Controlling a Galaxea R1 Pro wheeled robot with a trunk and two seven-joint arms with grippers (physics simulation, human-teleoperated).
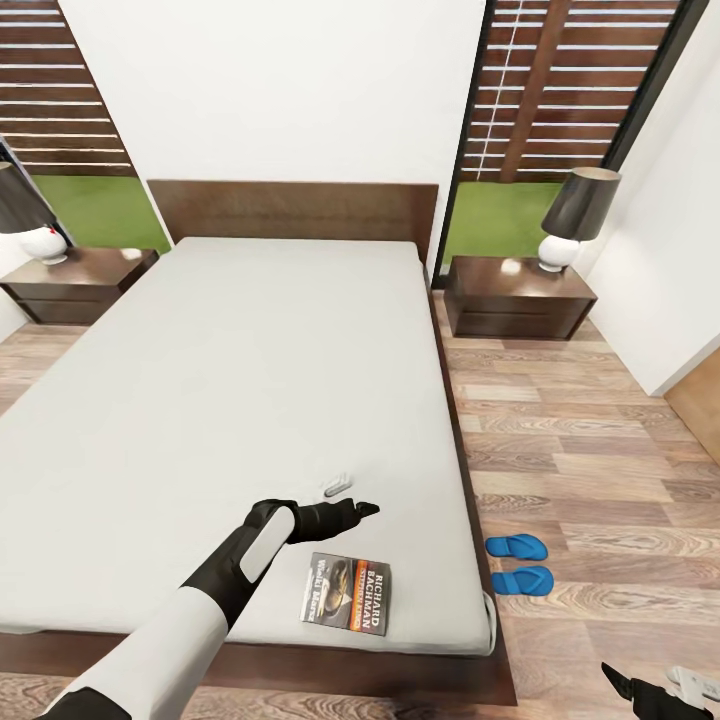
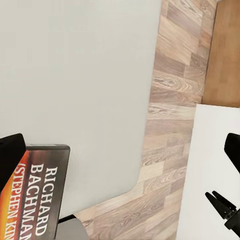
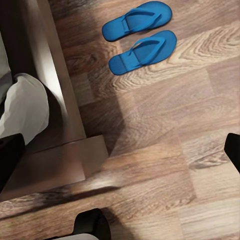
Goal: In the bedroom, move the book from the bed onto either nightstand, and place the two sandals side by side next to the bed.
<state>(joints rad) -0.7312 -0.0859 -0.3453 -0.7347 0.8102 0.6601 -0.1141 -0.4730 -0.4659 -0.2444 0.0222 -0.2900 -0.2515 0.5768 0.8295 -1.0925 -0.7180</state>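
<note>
The book point(image 1: 345, 593) lies flat on the grey mattress of the bed point(image 1: 230, 400), near its front right corner; its "Richard Bachman" cover also shows in the left wrist view point(image 2: 42, 195). My left gripper point(image 1: 353, 497) hangs open over the mattress just beyond the book, holding nothing. In the left wrist view its fingertips point(image 2: 10, 155) stand wide apart. The two blue sandals point(image 1: 517, 546) point(image 1: 522, 580) lie side by side on the floor right of the bed, and appear again in the right wrist view point(image 3: 137, 20) point(image 3: 142, 51). My right gripper point(image 1: 655, 685) is open and high over the floor, short of the sandals.
Two dark nightstands flank the headboard, one at the left point(image 1: 80, 280) and one at the right point(image 1: 515, 295), each with a lamp point(image 1: 578, 215) on top. The dark bed frame point(image 3: 55, 100) runs beside the sandals. Wood-plank floor point(image 1: 590, 440) stretches to the right.
</note>
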